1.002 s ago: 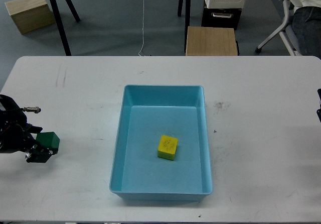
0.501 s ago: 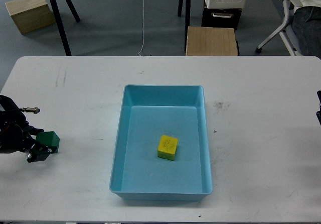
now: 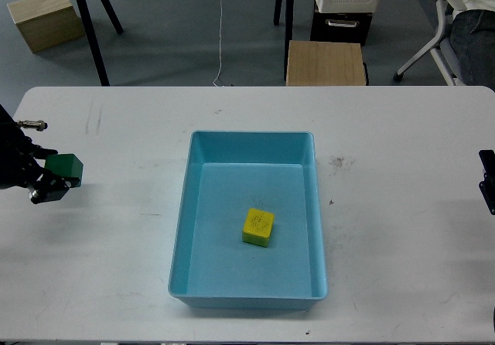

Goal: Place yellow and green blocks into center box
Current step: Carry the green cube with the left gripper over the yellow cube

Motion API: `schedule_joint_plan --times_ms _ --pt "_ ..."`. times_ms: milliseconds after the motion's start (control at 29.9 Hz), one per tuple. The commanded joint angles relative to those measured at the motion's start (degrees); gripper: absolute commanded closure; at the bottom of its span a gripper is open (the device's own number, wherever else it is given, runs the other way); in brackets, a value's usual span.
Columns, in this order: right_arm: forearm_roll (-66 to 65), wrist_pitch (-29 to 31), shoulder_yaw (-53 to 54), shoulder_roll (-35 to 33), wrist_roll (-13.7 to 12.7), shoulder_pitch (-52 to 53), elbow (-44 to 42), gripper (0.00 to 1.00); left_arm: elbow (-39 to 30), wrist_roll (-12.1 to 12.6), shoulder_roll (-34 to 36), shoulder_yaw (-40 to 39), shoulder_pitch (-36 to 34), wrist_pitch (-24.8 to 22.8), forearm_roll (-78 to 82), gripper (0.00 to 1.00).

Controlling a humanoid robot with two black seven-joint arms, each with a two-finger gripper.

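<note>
While the green block (image 3: 64, 166) sits in the left gripper (image 3: 48, 181) at the far left of the table (image 3: 116, 283), the step in hand reads as carrying it rightward to the box (image 3: 186, 229). To do that well, I judge the block needs enough height to pass over the box's near-left wall without clipping the rim, a level carry so it does not twist in the grip, and a release only once it is over the floor of the box, to one side of the yellow block (image 3: 258, 227) so the two do not stack or knock. A low release would keep it from bouncing out. Green block: against the gripper's far end, its top and right face exposed, jaws clenched on it from its left and lower side as best the dark fingers can be read; whether it is clear of the table or resting on it I cannot tell. It lies well apart from the box, left of it. Box: centre of table, open top, blue. Yellow block: already inside, on the floor, slightly right of middle, touching no wall. Right gripper (image 3: 488, 182): only a dark sliver at the right edge, jaws not readable, nothing seen in it.
</note>
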Motion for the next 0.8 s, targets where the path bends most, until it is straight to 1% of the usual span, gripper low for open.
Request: schedule_joint_plan --times_ms 0,200,234,301,367,401,601,668,768 --pt "0.0 -0.1 0.3 -0.3 0.1 -2.7 -0.1 0.03 -7.0 0.0 2.5 -0.1 -4.9 -0.5 -0.5 0.58" --pt "0.0 -1.1 0.6 -0.4 0.1 -4.6 -0.5 0.03 -17.9 0.0 1.4 -0.1 -10.0 -0.7 -1.7 0.6" --pt "0.0 -1.4 0.6 -0.4 0.2 -4.9 -0.5 0.03 -18.9 0.0 0.5 -0.1 -11.1 -1.1 -1.7 0.6" --pt "0.0 -1.6 0.6 -0.4 0.2 -5.4 -0.4 0.03 -20.6 0.0 -3.6 -0.1 -13.8 -3.7 -1.7 0.6" --pt "0.0 -1.7 0.5 -0.4 0.2 -5.4 -0.5 0.03 -21.0 0.0 -8.6 0.0 -16.4 -8.1 -1.7 0.6" --pt "0.0 -1.7 0.4 -0.4 0.2 -5.4 -0.6 0.03 -21.0 0.0 -10.8 0.0 -17.3 -9.3 -1.7 0.6" --pt "0.0 -1.8 0.2 0.0 0.2 -5.5 -1.8 0.03 -19.8 0.0 -24.6 0.6 -18.3 -9.3 -0.8 0.6" --pt "0.0 -1.8 0.4 0.0 0.2 -5.5 -1.7 0.03 -18.9 0.0 -27.4 3.0 -18.4 -9.3 -0.7 0.6" --pt "0.0 -1.8 0.5 0.0 0.2 -5.5 -1.8 0.03 -18.3 0.0 -29.4 7.6 -18.5 -9.3 -0.3 0.6"
